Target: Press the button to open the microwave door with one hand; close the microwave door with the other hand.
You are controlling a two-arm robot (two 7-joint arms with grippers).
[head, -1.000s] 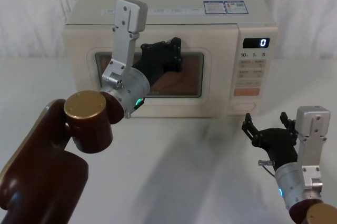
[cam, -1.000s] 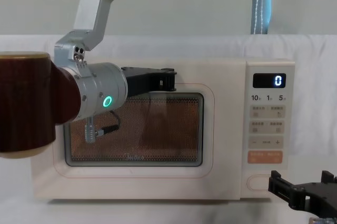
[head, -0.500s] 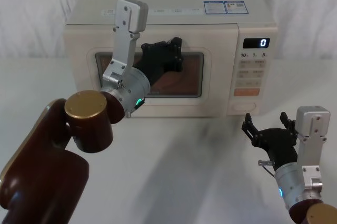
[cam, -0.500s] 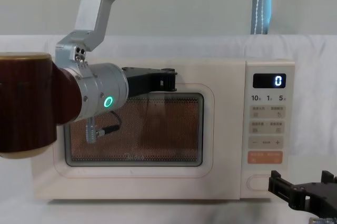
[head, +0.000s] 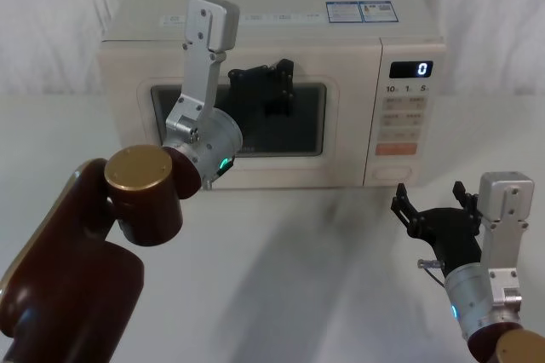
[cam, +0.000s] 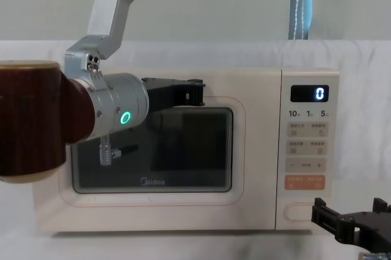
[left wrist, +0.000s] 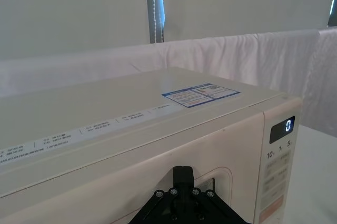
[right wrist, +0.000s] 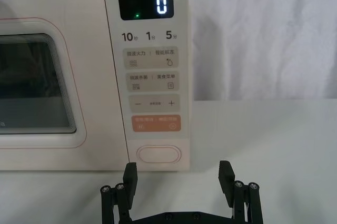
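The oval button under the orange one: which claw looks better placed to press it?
The right claw: it sits open, low before the control panel, facing the button. The left claw is up against the microwave door.

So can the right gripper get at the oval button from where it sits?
Probably yes. The right gripper sits open on the table side just in front of the button, with nothing between them; the left gripper is over at the microwave door.
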